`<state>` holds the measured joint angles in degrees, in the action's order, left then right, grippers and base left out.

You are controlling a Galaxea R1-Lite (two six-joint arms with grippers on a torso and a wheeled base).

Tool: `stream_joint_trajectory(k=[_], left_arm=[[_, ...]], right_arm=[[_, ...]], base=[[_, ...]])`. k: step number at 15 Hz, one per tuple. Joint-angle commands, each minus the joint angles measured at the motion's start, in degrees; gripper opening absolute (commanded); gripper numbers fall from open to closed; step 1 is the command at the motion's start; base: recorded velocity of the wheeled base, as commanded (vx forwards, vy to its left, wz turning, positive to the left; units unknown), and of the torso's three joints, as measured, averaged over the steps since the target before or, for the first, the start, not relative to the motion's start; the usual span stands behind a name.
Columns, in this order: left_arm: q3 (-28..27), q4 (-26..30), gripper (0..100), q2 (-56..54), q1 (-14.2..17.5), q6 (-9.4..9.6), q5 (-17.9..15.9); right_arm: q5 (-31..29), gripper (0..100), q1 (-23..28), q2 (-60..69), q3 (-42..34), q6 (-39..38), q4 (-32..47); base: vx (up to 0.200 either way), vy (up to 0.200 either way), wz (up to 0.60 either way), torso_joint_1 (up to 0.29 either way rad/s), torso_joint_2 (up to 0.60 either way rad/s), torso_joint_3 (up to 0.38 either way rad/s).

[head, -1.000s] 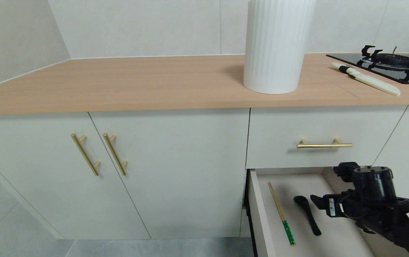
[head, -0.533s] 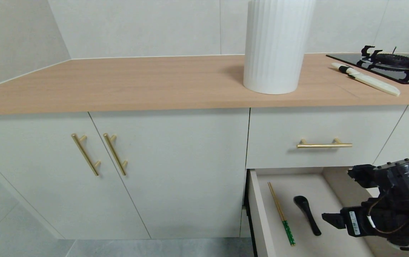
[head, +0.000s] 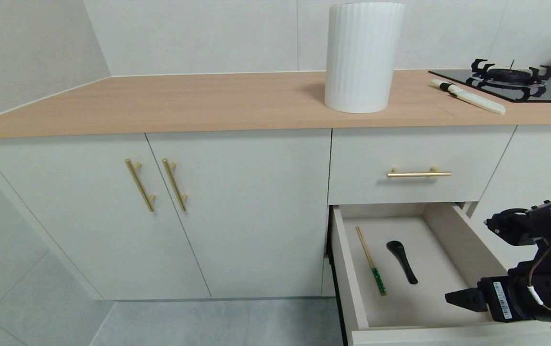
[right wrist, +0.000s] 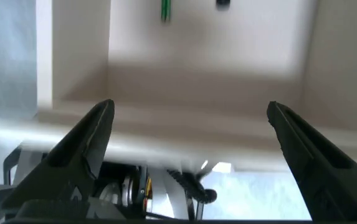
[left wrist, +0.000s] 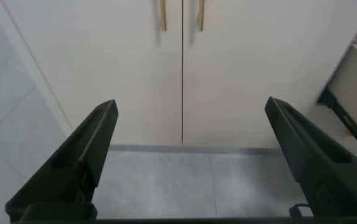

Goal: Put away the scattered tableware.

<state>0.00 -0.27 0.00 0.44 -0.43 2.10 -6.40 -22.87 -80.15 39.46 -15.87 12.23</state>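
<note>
The chopsticks (head: 370,260) and spoon (head: 402,261) are laid in the pulled-out drawer (head: 347,269), the knife (head: 468,96) is left on the tabletop (head: 208,101), and the left hand (left wrist: 190,104) and right hand (right wrist: 190,107) are spread apart, empty.

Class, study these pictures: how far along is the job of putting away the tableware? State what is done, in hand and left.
Done: chopsticks and a black spoon lie in the open drawer. In hand: nothing; the right gripper is open and empty at the drawer's front, the left gripper open before the cabinet doors. Left: the knife on the counter, then probably shutting the drawer.
</note>
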Motion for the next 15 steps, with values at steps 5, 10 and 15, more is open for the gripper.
stream_joint_trajectory(k=[5,10,15], left_arm=[[0.0,0.0,100,0.0,0.0,-0.01,0.0],[0.0,0.0,100,0.0,0.0,-0.01,0.0],[0.0,0.0,100,0.0,0.0,-0.01,0.0]], right_arm=[[2.5,100,-2.1,-3.4,4.3,0.1,14.4],[2.6,100,-3.1,-11.9,4.3,-0.4,14.1],[1.6,100,-3.1,-14.4,3.8,-1.0,10.7]], base=[[0.000,0.000,0.00,0.000,0.00,0.000],[0.000,0.000,0.00,0.000,0.00,0.000],[0.000,0.000,0.00,0.000,0.00,0.000]])
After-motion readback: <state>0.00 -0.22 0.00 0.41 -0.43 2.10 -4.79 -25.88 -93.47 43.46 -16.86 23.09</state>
